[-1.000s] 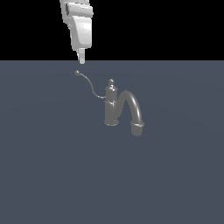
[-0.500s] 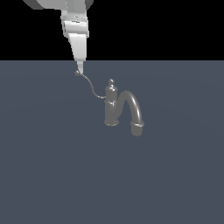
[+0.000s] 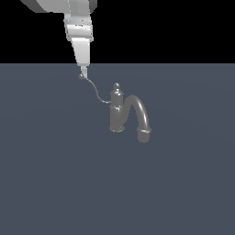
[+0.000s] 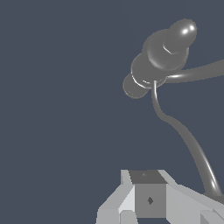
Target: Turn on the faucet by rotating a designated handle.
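Note:
The faucet (image 3: 117,114) is a small grey metal tap standing upright on the dark floor, and its thick arched spout (image 3: 141,114) bends toward the exterior view's right. The handle (image 3: 95,92), a thin curved wire lever, rises toward the exterior view's left and ends in a ball tip (image 3: 81,77). My gripper (image 3: 83,71) hangs straight down with its shut tips right at that ball, holding nothing. In the wrist view the faucet (image 4: 162,54) is seen from above. There the handle (image 4: 183,135) sweeps down past the side of my gripper (image 4: 148,188).
A flat dark blue-grey floor (image 3: 55,183) stretches around the faucet. The white arm (image 3: 78,27) comes down from the upper part of the exterior view's left.
Over the last second my gripper came down to the handle's ball tip and shifted slightly to the exterior view's left. The handle and faucet look unmoved.

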Controlling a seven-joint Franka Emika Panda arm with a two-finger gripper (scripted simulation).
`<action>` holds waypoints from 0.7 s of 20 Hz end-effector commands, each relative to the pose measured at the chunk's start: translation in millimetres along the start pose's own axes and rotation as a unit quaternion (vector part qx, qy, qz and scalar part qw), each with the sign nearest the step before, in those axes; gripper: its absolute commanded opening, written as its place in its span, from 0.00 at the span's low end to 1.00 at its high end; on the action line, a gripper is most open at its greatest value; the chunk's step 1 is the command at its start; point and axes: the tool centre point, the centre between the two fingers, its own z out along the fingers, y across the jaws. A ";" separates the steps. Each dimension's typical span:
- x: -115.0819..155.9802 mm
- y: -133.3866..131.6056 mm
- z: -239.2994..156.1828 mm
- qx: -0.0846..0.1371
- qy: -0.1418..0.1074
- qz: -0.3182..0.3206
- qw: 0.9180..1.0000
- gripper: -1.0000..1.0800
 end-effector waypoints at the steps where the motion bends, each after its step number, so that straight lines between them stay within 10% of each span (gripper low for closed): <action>1: 0.2 5.3 -0.2 0.000 0.000 0.000 1.000 0.00; 14: 1.0 42.0 -0.1 0.000 0.000 0.000 1.000 0.00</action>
